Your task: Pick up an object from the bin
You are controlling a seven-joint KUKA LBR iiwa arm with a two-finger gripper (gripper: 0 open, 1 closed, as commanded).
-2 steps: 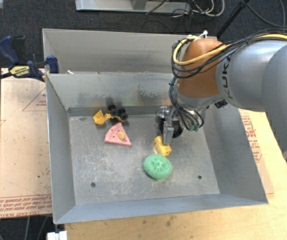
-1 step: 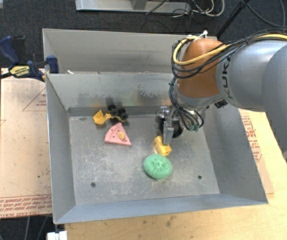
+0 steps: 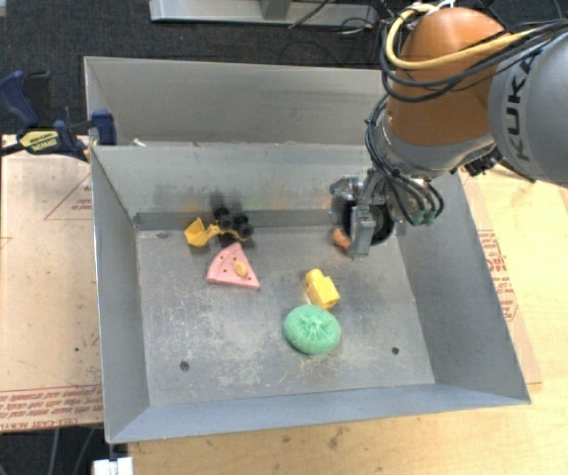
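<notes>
Grey metal bin (image 3: 264,409), floor scuffed, dark carpet (image 3: 86,18) behind; gripper (image 3: 360,237) by small orange piece (image 3: 340,237) near back wall, openness unclear.

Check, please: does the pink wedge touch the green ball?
Apart. The camera view shows bare bin floor between the pink wedge and the green ball.

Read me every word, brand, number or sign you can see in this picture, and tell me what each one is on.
"KUKA": on the grey arm, running along its link near the orange cover.
No lettering can be seen on the pink wedge, the yellow block or the green ball.
</notes>
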